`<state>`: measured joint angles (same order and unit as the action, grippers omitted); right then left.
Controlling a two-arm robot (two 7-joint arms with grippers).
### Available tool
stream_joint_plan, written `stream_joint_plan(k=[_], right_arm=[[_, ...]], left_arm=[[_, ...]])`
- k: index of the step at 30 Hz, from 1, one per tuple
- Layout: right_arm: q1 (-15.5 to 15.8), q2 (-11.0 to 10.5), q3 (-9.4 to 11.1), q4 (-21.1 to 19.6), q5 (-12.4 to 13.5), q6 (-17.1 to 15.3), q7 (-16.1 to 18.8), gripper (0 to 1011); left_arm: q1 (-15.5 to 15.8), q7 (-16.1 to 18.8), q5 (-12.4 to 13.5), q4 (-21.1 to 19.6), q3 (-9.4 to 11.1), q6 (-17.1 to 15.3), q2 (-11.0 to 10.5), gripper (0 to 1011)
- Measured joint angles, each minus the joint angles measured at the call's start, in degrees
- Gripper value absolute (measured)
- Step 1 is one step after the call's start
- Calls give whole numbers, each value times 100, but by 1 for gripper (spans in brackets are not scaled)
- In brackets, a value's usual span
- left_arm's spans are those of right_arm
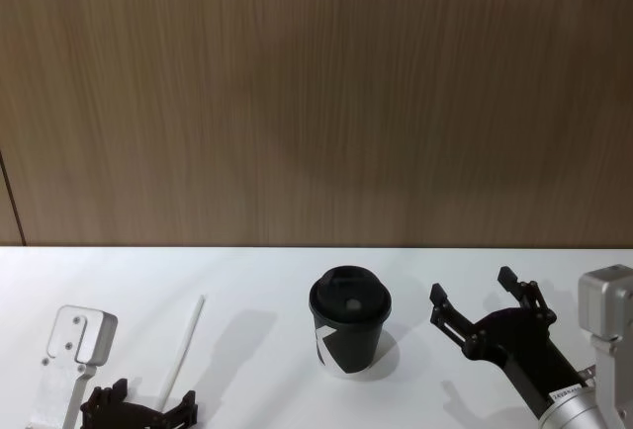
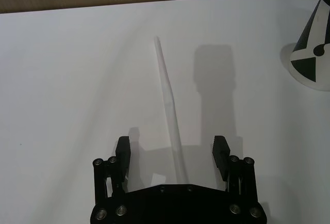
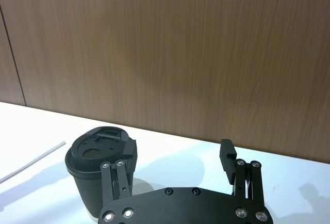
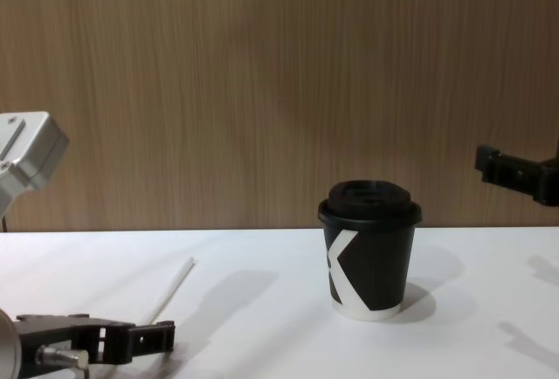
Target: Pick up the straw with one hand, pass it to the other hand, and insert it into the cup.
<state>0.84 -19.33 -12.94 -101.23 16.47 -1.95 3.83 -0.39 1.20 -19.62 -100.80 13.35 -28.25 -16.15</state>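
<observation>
Straw lies flat on the table left of the cup, near end between the wide jaws of the left gripper, so sink low, stay centred, pinch gently, while the right gripper hovers wide open right of it.

Left gripper sits low over the table nr its near-left corner, lying abt flat. Jaws are spread wide, pointing twd the far edge. Left camera block, grey, rides on that wrist, above & behind the jaws. Right gripper hangs well above the table twd the near-right corner, tilted, aimed at the far edge & a bit left. Jaws also spread wide. Silver wrist shows behind it, w/ right camera block, grey, just beside.
</observation>
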Motion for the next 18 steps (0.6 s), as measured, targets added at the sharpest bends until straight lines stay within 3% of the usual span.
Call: stream_joint_plan(k=[18], right_arm=[[0,0,0,0,0,0,0,1001]], left_arm=[[13,3,-41,102,-120,4,168,1003]])
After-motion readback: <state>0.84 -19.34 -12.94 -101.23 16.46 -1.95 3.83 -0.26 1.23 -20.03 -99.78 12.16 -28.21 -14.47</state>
